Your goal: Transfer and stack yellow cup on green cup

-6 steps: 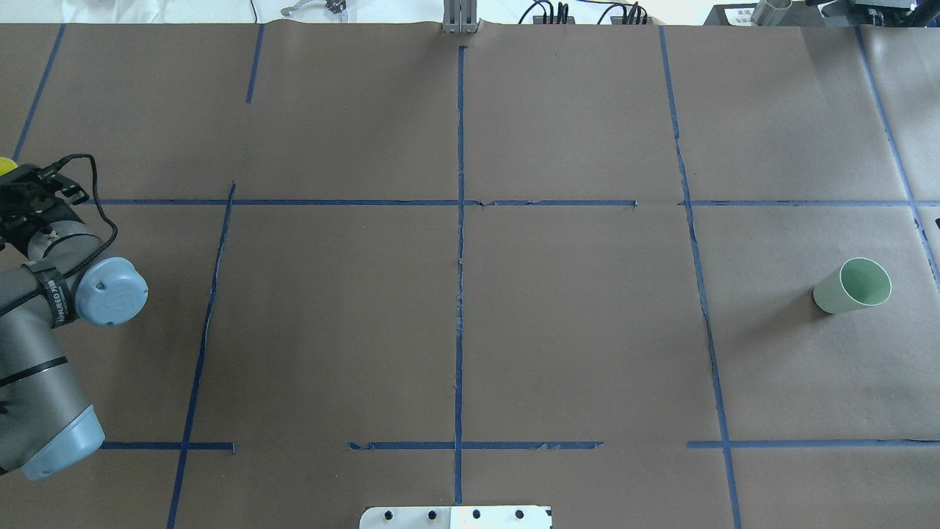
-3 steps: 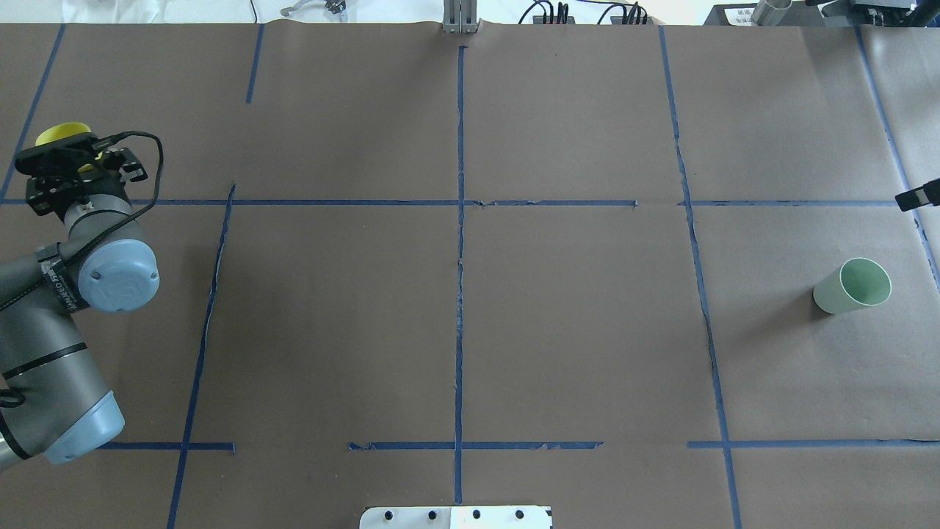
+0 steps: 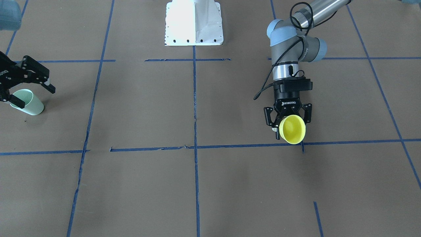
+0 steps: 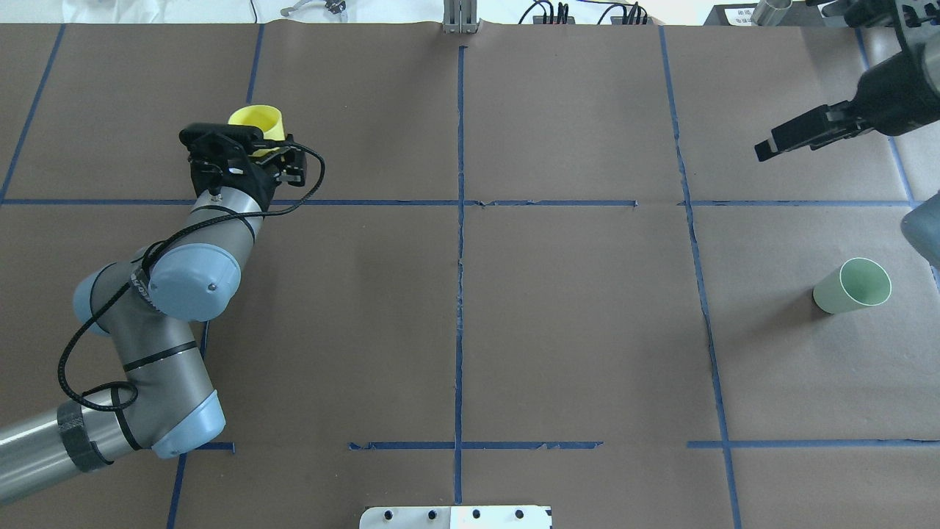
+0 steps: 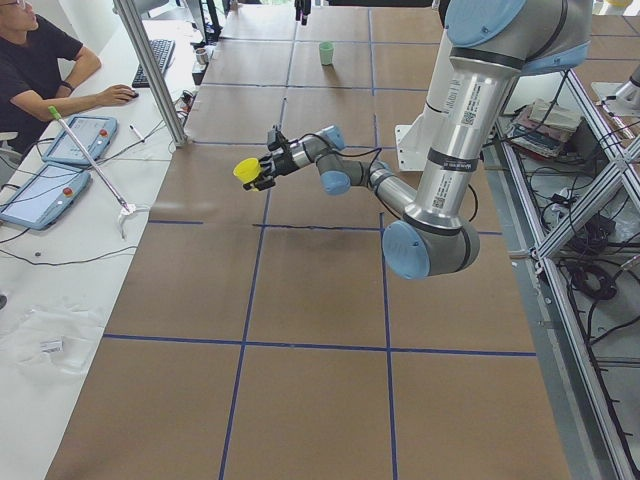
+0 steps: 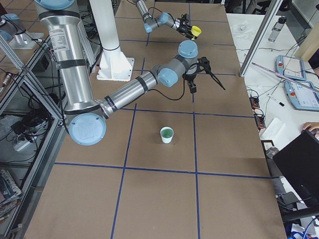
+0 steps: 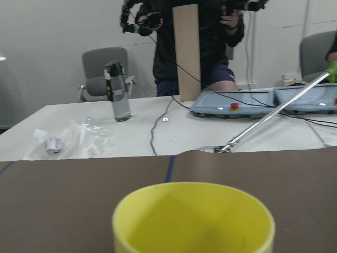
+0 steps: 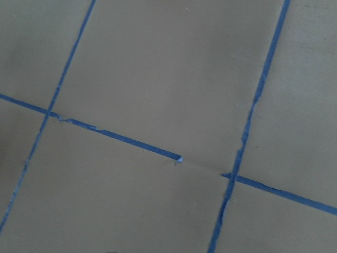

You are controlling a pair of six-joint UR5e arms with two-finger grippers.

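I see the left gripper clenched on the yellow cup, held above the surface on its left half, its empty mouth turned away from the robot. The green cup stands upright and empty at far right. The right gripper, fingers spread, hangs apart from it.

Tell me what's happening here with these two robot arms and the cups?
The left gripper is shut on the yellow cup and holds it in the air over the robot's left half of the table. The green cup stands upright on the table far over on the robot's right. The right gripper hangs open in the air on that side, not touching the green cup. The cups are not yet stacked.
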